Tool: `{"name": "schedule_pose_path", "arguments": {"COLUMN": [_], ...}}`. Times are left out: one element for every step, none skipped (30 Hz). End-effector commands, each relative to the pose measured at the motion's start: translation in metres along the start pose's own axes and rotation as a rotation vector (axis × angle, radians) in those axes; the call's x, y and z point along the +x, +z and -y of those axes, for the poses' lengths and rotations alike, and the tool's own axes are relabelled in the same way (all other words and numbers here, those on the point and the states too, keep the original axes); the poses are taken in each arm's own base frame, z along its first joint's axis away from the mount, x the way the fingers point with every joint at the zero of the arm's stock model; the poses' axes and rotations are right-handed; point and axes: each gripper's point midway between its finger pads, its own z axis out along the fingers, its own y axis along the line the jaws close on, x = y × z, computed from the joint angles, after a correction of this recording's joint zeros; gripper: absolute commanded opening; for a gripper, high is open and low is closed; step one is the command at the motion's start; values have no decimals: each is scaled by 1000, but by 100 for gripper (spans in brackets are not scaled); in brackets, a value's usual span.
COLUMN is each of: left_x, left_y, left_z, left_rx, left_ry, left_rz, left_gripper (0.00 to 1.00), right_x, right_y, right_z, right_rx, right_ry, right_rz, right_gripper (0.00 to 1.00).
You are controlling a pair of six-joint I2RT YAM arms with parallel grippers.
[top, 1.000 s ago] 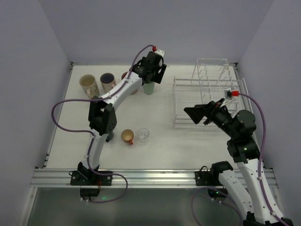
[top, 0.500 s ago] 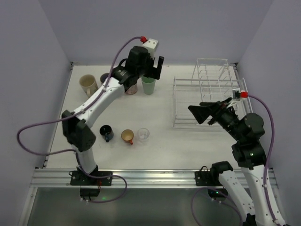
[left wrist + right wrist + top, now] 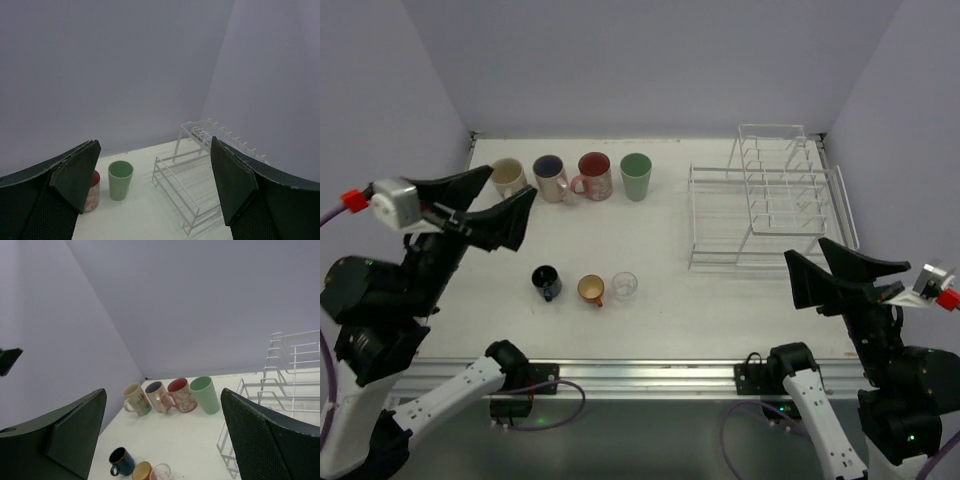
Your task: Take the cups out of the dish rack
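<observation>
The white wire dish rack [image 3: 765, 200] stands at the back right with no cup in it. Along the back left stand a beige mug [image 3: 507, 178], a second beige mug [image 3: 550, 176], the pink cup [image 3: 594, 175] and the green tumbler [image 3: 636, 175]. Nearer stand the dark blue mug [image 3: 546, 281], orange cup [image 3: 590, 290] and clear glass [image 3: 625, 286]. My left gripper [image 3: 512, 182] hovers high at the near left, open and holding nothing. My right gripper [image 3: 805, 250] is raised at the near right, open and holding nothing. The left wrist view shows the tumbler [image 3: 120, 180] and rack [image 3: 200, 165].
Grey walls close the table on three sides. A metal rail [image 3: 640, 375] runs along the near edge between the arm bases. In the right wrist view the back row of mugs [image 3: 156, 395] and the rack's edge [image 3: 280, 390] lie far below the fingers.
My left gripper has moved away from the green tumbler, opened wider and drawn back high to the near left. The right arm has pulled back from the rack to the near right.
</observation>
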Motion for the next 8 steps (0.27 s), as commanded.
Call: {"name": "schedule_pose_path", "arguments": {"left_x": [22,23,26,32,35,37,39,39], "left_y": [-34,-42,-47,-53,-55,-55,-56,-53], "left_z": [-29,-34,-36,-39,-39,-39,-40,-38], "left_rx": [-127,-150,-155,-161,-158,-158,-160,-149], "left_ry": [16,17,18,27,30,32,35,40], "left_rz": [-53,-50,-54,-63,-66,-73,-77,-82], "left_gripper": [100,100,100,100,100,100,100,100], "right_x": [14,16,19,21,22,22,15,12], "right_y": [-8,-8,-8,-7,-5,-1,-1,0], "right_z": [26,26,27,26,26,25,20,17], "right_rx": [109,108,108,102,102,100,90,82], "right_ry": [-10,-8,-2,2,6,11,9,9], "right_rz": [-12,-15,-25,-34,-41,-52,-41,-40], "right_gripper": [99,99,99,99,99,99,99,99]}}
